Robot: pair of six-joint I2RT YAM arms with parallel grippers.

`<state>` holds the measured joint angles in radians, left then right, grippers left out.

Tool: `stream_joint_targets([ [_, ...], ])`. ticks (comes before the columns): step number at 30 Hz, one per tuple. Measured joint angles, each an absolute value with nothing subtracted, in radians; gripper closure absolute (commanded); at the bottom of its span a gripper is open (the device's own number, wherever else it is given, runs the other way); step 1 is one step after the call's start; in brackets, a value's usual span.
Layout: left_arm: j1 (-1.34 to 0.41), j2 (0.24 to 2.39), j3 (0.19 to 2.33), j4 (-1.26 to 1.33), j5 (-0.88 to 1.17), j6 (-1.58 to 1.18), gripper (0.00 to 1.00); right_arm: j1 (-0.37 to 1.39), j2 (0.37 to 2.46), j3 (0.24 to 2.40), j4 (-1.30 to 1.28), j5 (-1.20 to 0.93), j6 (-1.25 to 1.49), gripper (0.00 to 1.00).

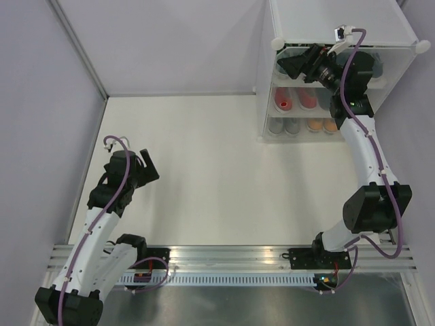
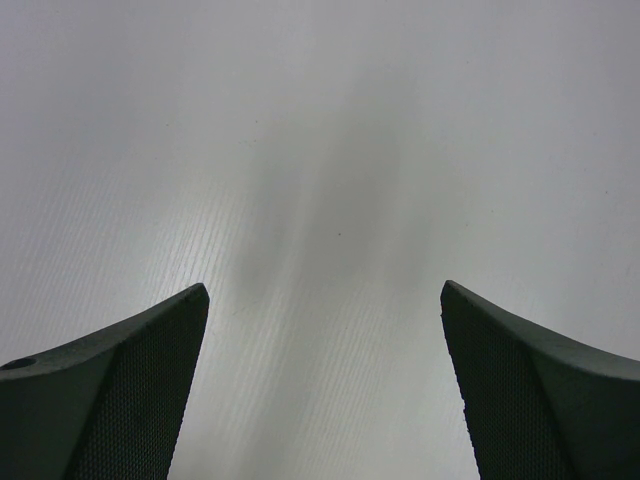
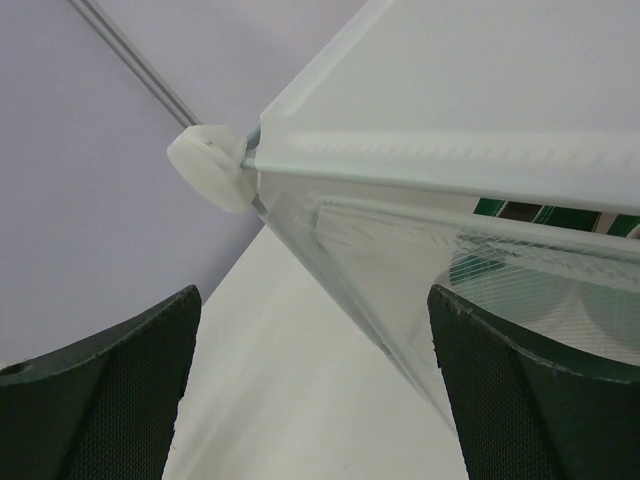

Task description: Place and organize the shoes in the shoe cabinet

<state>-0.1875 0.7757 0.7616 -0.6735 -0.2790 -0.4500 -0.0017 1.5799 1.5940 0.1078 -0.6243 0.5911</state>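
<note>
Two hands: both spread as wide as they go, and neither has hold of anything.
Left hand [image 2: 325,290]: hangs over bare table [image 1: 204,156] on the left side, well apart from the shoe cabinet [image 1: 340,24]; nothing lies between its fingers.
Right hand [image 1: 299,60]: reaches up to the front of the cabinet's upper shelf, close to the round corner knob [image 3: 208,165]; only the cabinet's edge and clear front door show between its fingers.
Red pair [image 1: 284,102]: side by side on the middle shelf, left half.
Grey pair [image 1: 284,125]: bottom shelf, left.
Orange pair [image 1: 322,125]: bottom shelf, right, just beside the grey.
Upper shelf: mostly hidden by the right arm; green shoes show through the plastic.
Done so far: more than three pairs sit neatly inside, toes outward.
Left to do: no loose shoe shows on the table, so the job looks finished or nearly so; probably just drawing the right arm clear.
</note>
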Motion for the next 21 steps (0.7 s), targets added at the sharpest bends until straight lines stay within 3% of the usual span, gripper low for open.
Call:
stream_joint_targets([
  [6,-0.187,0.765,0.761,-0.670,-0.279,-0.448,0.00,-0.002,1.542,1.584,0.057,-0.616,0.541,0.02],
  [12,-0.187,0.739,0.756,-0.669,-0.260,-0.443,0.00,-0.003,1.380,1.508,-0.084,-0.550,0.455,0.02],
  [21,-0.187,0.552,0.781,-0.706,-0.213,-0.444,0.00,-0.003,1.040,1.450,-0.498,-0.290,0.330,0.02],
])
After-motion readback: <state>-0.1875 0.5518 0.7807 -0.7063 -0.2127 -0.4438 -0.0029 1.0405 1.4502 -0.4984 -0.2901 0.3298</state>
